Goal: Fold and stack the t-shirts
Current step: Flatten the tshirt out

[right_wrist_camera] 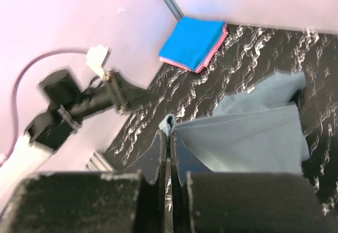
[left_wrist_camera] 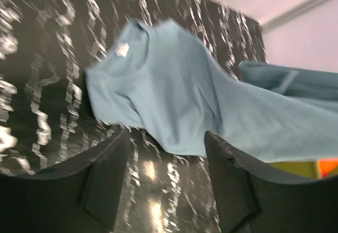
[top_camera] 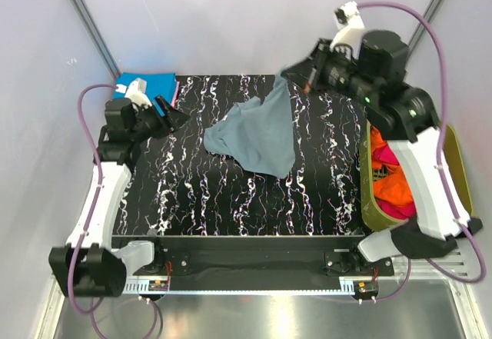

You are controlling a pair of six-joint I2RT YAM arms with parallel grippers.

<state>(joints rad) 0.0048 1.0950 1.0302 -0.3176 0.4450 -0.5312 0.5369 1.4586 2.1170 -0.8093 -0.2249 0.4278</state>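
right pincer (right_wrist_camera: 169, 138) clamped on an edge of the grey-blue t-shirt (top_camera: 257, 135), draped unfolded on the table (top_camera: 200, 193); left pincer (left_wrist_camera: 166, 136) apart, empty; blue and pink shirts (top_camera: 146, 85) lie folded, stacked far left; orange and magenta ones (top_camera: 388, 189) wait in the tub (top_camera: 455, 162).

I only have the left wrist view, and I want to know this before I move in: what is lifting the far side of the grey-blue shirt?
Observer: The right tool. It is shut on one edge of the grey-blue shirt and holds that side up off the table.
Operator: Is anything folded yet?
Observer: Yes. A folded bright blue shirt lies on a pink one in the far left corner.
Operator: What is left to fold?
Observer: An orange shirt and a magenta shirt sit crumpled in the olive tub at the table's right edge.
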